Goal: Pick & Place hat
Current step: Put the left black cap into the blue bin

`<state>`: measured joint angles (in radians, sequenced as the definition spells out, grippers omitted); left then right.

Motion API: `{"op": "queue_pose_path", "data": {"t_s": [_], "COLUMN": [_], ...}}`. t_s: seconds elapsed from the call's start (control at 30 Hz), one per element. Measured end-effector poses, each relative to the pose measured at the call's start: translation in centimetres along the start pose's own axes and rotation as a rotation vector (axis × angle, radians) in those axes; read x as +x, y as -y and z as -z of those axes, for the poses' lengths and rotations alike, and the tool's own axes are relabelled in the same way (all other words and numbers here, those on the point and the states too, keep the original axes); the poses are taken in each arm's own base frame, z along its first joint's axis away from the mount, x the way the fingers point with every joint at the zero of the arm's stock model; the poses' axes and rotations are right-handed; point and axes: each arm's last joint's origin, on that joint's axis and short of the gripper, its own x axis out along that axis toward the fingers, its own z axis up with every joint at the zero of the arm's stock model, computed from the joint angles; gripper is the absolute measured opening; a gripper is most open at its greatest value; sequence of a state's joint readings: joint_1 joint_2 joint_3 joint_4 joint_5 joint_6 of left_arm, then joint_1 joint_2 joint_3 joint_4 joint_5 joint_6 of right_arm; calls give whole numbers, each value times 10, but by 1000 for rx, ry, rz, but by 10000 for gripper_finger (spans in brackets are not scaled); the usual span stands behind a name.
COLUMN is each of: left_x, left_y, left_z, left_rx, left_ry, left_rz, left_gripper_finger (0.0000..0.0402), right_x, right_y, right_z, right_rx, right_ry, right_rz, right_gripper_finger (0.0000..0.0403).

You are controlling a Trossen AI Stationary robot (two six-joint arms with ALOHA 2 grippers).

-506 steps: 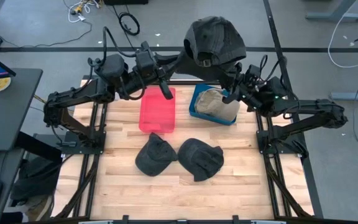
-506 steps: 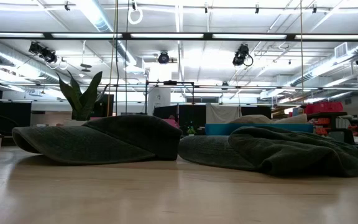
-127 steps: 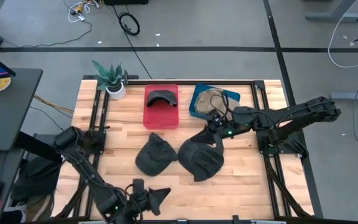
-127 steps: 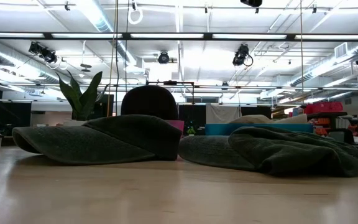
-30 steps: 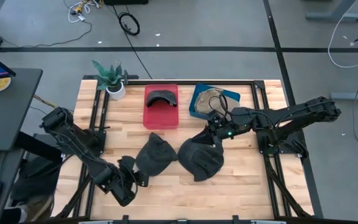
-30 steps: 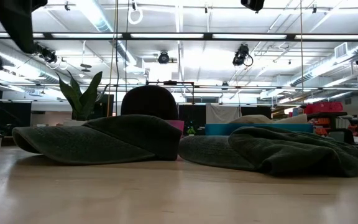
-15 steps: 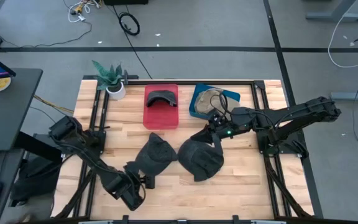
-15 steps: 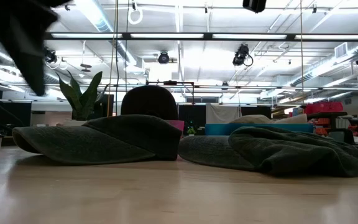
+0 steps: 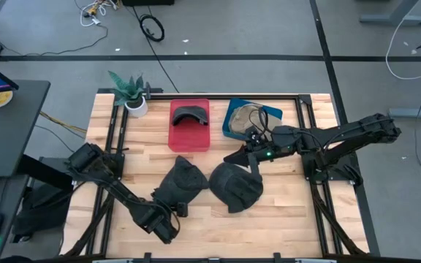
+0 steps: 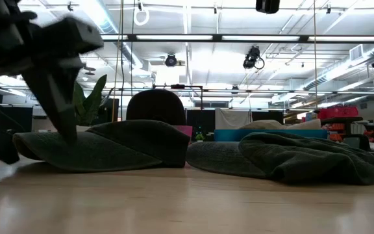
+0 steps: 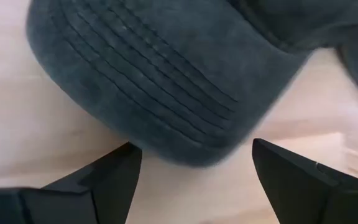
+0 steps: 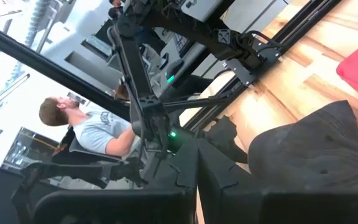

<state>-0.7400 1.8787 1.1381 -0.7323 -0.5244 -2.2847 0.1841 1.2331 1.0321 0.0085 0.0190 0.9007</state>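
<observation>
The left tool [image 9: 172, 213], fingers apart, sits at the near brim of the left hat [image 9: 177, 183] (the right tool [image 9: 234, 155], fingers together, waits farther right).

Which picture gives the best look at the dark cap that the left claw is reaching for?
The left wrist view: the cap's stitched brim fills it, just ahead of the open left claw. The high view shows the whole cap, but small. The low view shows it side-on. The right wrist view shows it farther off.
</observation>
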Motion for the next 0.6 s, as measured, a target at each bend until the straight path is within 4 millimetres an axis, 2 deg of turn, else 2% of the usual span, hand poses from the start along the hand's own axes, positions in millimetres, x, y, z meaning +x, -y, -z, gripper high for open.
{"op": "queue_pose_path", "data": {"t_s": [0.23,0.33,0.47,0.6], "left_x": [14,17,19,18], "left_y": [3,4,3,1], "left_z": [-2,-6,-11,-14], "left_rx": [1,8,23,47], "left_ry": [56,95,137,161], "left_rz": [-1,8,-8,-29], "left_gripper_finger": [308,293,240,155], "right_x": [0,0,0,0], "right_y": [0,0,0,0], "right_z": [0,0,0,0], "right_rx": [14,24,25,22], "right_ry": [0,0,-1,-2], "right_rz": [1,2,3,4], "right_gripper_finger": [6,6,6,6]}}
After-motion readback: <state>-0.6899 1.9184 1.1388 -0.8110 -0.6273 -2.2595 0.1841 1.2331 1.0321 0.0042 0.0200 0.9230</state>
